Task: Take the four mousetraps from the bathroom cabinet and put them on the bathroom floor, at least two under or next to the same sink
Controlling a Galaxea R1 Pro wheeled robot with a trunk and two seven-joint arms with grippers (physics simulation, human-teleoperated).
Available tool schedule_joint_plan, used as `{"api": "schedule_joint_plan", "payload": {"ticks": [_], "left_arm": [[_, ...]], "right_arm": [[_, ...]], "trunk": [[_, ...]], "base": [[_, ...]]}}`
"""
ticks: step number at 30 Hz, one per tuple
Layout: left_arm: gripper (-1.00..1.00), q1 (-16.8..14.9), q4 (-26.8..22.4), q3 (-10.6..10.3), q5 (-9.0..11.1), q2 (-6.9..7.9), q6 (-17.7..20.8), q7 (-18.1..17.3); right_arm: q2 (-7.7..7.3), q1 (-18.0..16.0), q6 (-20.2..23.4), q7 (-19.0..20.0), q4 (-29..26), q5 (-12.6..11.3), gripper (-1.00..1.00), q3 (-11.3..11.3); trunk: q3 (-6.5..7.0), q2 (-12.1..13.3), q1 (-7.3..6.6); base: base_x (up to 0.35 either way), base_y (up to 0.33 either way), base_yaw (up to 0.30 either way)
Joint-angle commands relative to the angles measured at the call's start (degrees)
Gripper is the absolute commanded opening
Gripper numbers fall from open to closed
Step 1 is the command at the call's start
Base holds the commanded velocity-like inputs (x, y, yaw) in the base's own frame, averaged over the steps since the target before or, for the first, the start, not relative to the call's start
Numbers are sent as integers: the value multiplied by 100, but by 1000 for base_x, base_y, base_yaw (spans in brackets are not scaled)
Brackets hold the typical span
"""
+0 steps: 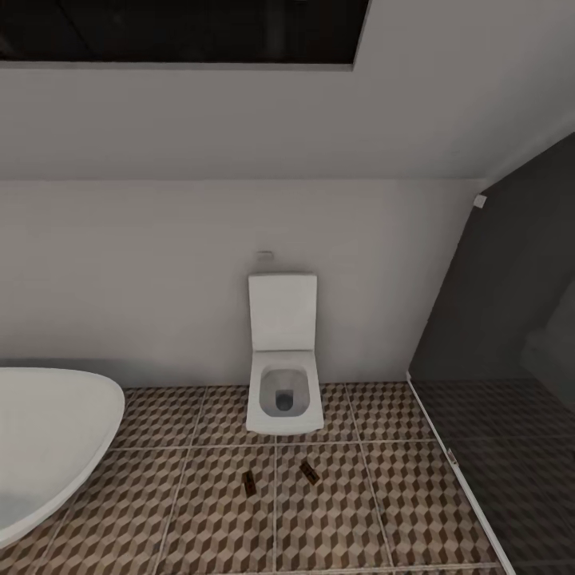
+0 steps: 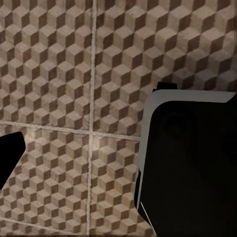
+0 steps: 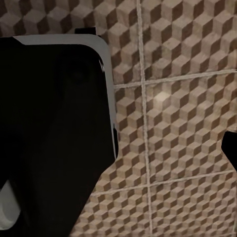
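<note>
Left gripper [image 2: 79, 163]: in left wrist view a dark fingertip is seen at one edge and a big dark, pale-edged body at the other, w/ only tile between, so the jaws are read as spread apart and nothing is held. Right gripper [image 3: 168, 143]: same picture in right wrist view, dark bulk one side, dark tip the other, bare tile in the gap; also read as apart and empty. Both cams are pointed down at the bathroom floor [image 2: 59, 64].

Progress, as judged: two mousetraps are seen in head view already lying on the cube-pattern tiles in front of the toilet [image 1: 283, 355], one [image 1: 249, 482] just left of a grout line, the other [image 1: 308, 472] just right of it, close together but apart. So approx. half is taken as done; two more remain to be fetched. Cabinet and sink aren't in frame, so whether these two count as next to the sink can't be told.

Room/edges: bathtub [image 1: 48, 439] rim intrudes at the left; a dark glass partition [image 1: 495, 319] w/ a floor rail closes the right. Between them a wide tile strip is left open, but the two traps lie mid-strip and could be rolled over when the base is turned.
</note>
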Motion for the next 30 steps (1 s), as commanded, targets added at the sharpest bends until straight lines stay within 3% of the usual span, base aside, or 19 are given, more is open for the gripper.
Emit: {"api": "schedule_joint_plan", "payload": {"ticks": [1, 9, 19, 30], "left_arm": [[100, -10, 24, -49, 53, -9, -20, 0], [100, -9, 28, -49, 53, -56, 353, 4], [100, -9, 29, -42, 54, -67, 1134, -9], [100, -9, 28, -42, 53, -62, 1332, -11]], "right_arm": [[-2, -1, 56, -6, -11, -53, 100, 49], [-3, -1, 333, 229, -14, -66, 100, 49], [-9, -1, 384, 313, -15, -67, 100, 41], [2, -1, 338, 306, -30, -64, 100, 48]], "trunk": [[-11, -11, 3], [-11, -11, 3], [-11, -11, 3], [-11, -11, 3]], "base": [[0, 0, 0], [0, 0, 0], [0, 0, 0], [0, 0, 0]]}}
